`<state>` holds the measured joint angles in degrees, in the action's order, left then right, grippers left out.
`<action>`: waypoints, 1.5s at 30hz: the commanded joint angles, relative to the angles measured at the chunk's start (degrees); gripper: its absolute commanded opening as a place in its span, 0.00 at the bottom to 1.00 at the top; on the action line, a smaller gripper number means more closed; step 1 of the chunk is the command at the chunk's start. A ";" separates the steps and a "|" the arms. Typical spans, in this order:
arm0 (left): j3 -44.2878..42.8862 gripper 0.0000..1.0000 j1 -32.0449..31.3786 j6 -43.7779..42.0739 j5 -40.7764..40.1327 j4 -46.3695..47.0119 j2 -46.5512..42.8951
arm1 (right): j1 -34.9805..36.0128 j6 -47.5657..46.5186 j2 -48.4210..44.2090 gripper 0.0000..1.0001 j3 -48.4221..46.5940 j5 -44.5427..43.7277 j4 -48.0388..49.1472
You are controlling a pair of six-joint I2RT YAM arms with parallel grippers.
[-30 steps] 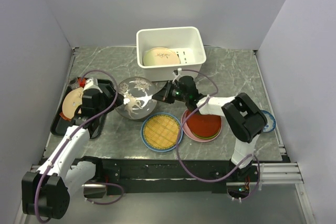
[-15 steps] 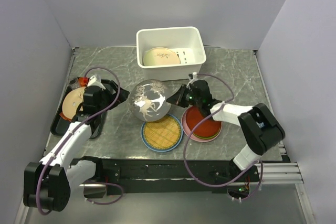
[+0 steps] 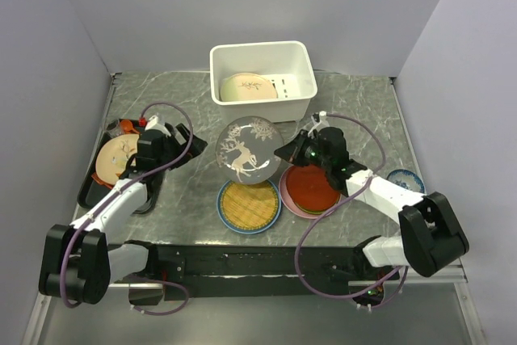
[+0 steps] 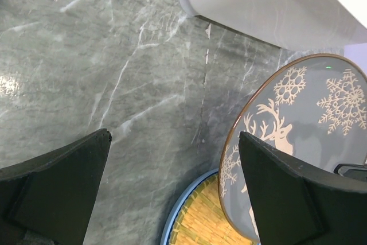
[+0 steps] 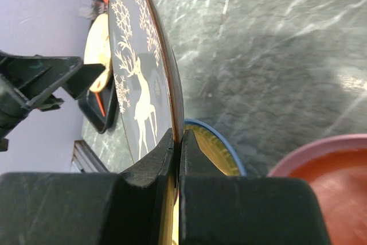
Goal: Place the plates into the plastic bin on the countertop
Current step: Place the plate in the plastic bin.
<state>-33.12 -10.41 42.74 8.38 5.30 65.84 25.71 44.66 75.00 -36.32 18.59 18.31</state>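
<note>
**Grip check: grey round plate [image 3: 250, 149] pinched on edge, short of the white rectangular plastic bin [image 3: 262, 107]**

Your right gripper [image 3: 279, 153] is pressed together on the rim of the grey round plate. The plate is glossy grey with a thin brown rim, a cream deer and cream snowflakes. It is held tilted, its face turned up. It hangs over the dark grey marble-look table [image 3: 363, 107], between the bin's near wall and the yellow woven disc [image 3: 249, 204]. Whether its lower rim clears the disc cannot be told. Your left gripper [image 3: 190, 147] is spread wide and holds nothing, just left of the plate.

A second ago the plate sat further left, close against the left gripper. Since then it has travelled right and toward the bin, and the right arm's elbow has swung out to the right.

By count you have seven plates:
- the grey one in the gripper
- one cream plate with a leaf sprig [image 3: 248, 86] lying in the bin
- the yellow woven disc, on one blue plate [image 3: 219, 208]
- one red plate [image 3: 311, 187], on one pink plate [image 3: 300, 213]
- a lime green edge [image 3: 321, 211] showing between the red and pink plates

There is one bin and two grippers. Off to the sides are one black flat tray [image 3: 90, 191] carrying one peach flower-patterned plate [image 3: 115, 159], and one small blue-and-white patterned bowl [image 3: 404, 178].
</note>
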 commanded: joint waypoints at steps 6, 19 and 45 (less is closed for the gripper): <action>-0.45 0.99 -0.31 -0.20 -0.82 1.73 -2.30 | -2.07 -0.28 -3.37 0.00 -5.25 3.21 5.16; 2.89 0.99 -0.31 -0.03 -2.67 -0.91 -6.43 | -4.09 -1.60 2.69 0.00 -17.55 8.48 2.79; 1.75 0.99 -0.40 -1.08 1.73 2.08 -1.68 | -9.81 -2.65 16.40 0.00 -43.12 8.92 -3.18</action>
<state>-30.09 -10.59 42.65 8.36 4.10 64.51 16.75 40.56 90.70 -71.70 26.41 7.99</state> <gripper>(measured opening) 0.995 0.034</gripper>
